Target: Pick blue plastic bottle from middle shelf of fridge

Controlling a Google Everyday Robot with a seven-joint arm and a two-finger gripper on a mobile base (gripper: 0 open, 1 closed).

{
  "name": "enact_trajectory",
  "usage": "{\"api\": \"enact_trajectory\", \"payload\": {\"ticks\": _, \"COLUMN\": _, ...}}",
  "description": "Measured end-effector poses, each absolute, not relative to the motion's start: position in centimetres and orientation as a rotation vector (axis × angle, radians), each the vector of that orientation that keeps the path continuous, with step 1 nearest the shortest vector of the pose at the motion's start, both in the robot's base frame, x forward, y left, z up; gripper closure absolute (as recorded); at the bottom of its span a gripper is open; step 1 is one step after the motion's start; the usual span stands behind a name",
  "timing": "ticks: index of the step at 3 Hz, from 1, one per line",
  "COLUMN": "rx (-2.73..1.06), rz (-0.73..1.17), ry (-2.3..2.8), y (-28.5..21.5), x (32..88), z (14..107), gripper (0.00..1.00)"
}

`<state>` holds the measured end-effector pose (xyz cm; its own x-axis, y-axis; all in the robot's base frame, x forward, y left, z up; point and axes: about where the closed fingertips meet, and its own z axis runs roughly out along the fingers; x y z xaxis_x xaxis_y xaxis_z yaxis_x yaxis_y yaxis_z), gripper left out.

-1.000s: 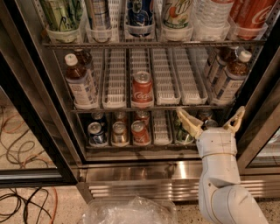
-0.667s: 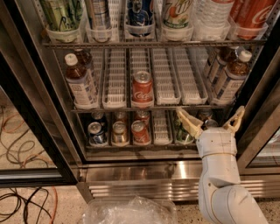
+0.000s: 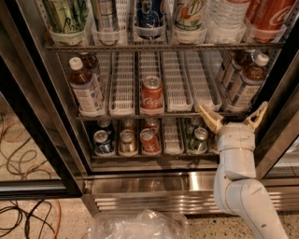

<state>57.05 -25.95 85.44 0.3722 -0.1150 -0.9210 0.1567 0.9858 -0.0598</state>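
The fridge (image 3: 140,186) stands open in front of me. Its middle shelf (image 3: 177,88) is a wire rack with white slotted lane trays. A blue plastic bottle (image 3: 85,87) with dark drink, white cap and pale label stands at the shelf's left end. Two similar bottles (image 3: 245,81) stand at the right end. A red Coca-Cola can (image 3: 152,95) stands in the middle. My gripper (image 3: 232,115) is open, its two tan fingers spread just below and in front of the right-hand bottles, holding nothing.
The top shelf holds cans, cups and a big water bottle (image 3: 224,14). The bottom rack holds several small cans (image 3: 126,141). A dark door frame (image 3: 42,140) is at left. Cables (image 3: 23,214) lie on the floor, and crumpled clear plastic (image 3: 135,226) lies below.
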Motion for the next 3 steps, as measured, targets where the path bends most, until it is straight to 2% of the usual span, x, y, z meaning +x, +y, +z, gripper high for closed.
{"api": "enact_trajectory", "payload": {"ticks": 1, "rx": 0.039, "rz": -0.177, "ry": 1.174, "y": -26.14, "x": 57.15, "z": 85.54, "gripper": 0.00}}
{"api": "enact_trajectory", "payload": {"ticks": 2, "rx": 0.039, "rz": -0.177, "ry": 1.174, "y": -26.14, "x": 57.15, "z": 85.54, "gripper": 0.18}}
{"api": "enact_trajectory", "payload": {"ticks": 3, "rx": 0.039, "rz": -0.177, "ry": 1.174, "y": -26.14, "x": 57.15, "z": 85.55, "gripper": 0.23}}
